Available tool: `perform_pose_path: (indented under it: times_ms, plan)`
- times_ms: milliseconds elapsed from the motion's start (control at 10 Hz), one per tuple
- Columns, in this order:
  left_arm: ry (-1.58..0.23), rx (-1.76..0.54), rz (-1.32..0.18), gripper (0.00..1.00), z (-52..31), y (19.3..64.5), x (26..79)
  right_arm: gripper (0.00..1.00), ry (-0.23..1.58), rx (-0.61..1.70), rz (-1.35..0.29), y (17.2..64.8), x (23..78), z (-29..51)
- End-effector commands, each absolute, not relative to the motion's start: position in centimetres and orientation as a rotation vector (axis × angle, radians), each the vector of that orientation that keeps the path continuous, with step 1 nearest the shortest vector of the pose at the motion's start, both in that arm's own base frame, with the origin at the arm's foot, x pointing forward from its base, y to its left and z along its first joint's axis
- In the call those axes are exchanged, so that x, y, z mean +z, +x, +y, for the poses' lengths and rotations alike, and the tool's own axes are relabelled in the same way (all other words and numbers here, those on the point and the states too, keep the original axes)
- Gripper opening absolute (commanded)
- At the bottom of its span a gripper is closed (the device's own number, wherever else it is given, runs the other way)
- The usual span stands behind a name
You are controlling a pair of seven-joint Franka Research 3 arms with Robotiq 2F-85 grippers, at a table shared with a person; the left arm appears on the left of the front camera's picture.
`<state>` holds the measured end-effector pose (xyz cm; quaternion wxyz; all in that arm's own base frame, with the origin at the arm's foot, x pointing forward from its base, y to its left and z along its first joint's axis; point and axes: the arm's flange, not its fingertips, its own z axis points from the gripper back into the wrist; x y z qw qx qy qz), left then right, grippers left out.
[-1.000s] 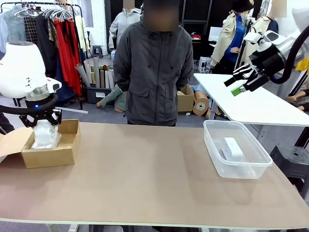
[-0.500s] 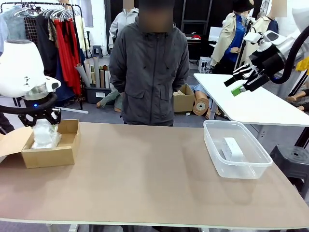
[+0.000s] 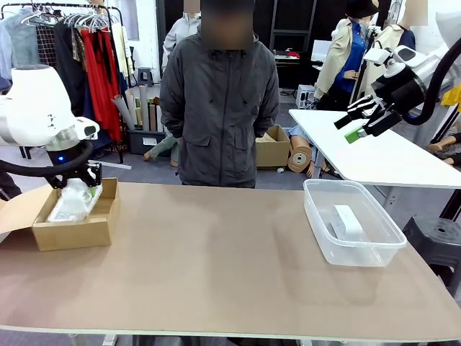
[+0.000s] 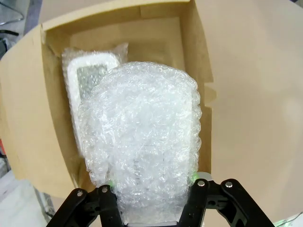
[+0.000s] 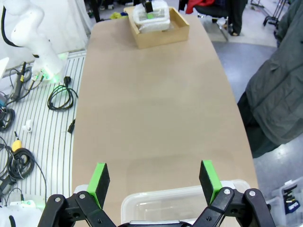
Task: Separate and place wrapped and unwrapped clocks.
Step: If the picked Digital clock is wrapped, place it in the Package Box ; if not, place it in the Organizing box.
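In the front view, the left gripper point(image 3: 74, 184) was at the left edge of the frame, low over an open cardboard box point(image 3: 75, 232). Its fingers were closed on a bubble-wrapped clock point(image 3: 72, 200), which lay tilted inside the box. At the right of the frame, a clear plastic container point(image 3: 351, 223) stood on the brown table point(image 3: 216, 267), well apart from the box. The bare white clock point(image 3: 348, 221) lay inside this container. The right gripper point(image 3: 358, 124) hung in the upper right of the frame, high above the container, with its fingers spread and nothing between them. A person in a dark grey jacket point(image 3: 220, 101) stood at the far side of the table, in the upper middle.

In the left wrist view, the wrapped clock point(image 4: 144, 142) took the middle of the frame, with the gripper's jaws pressed against its lower end at the bottom edge. A second wrapped clock point(image 4: 90, 82) lay under it in the upper left, touching it, inside the box point(image 4: 28, 118). I could read no writing on the wrap or the box.

In the right wrist view, the two green pads point(image 5: 100, 177) stood wide apart at the bottom, above the container rim point(image 5: 156, 198). The box point(image 5: 158, 29) was at the top of the frame.
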<state>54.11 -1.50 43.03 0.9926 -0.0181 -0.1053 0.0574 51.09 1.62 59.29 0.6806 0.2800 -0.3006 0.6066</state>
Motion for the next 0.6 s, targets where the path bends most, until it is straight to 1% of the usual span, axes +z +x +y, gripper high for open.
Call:
perform_pose_path:
  times_ms: [0, 500]
  plan:
    - [-0.064, 0.099, -0.237, 0.00, -0.8, 54.8, 43.0, 1.00, 0.616, 1.387, -0.677, 51.0, 59.4, 1.5]
    - [-0.089, 0.061, -0.233, 0.00, -0.4, 55.8, 41.9, 1.00, 0.616, 1.387, -0.677, 51.0, 59.4, 1.5]
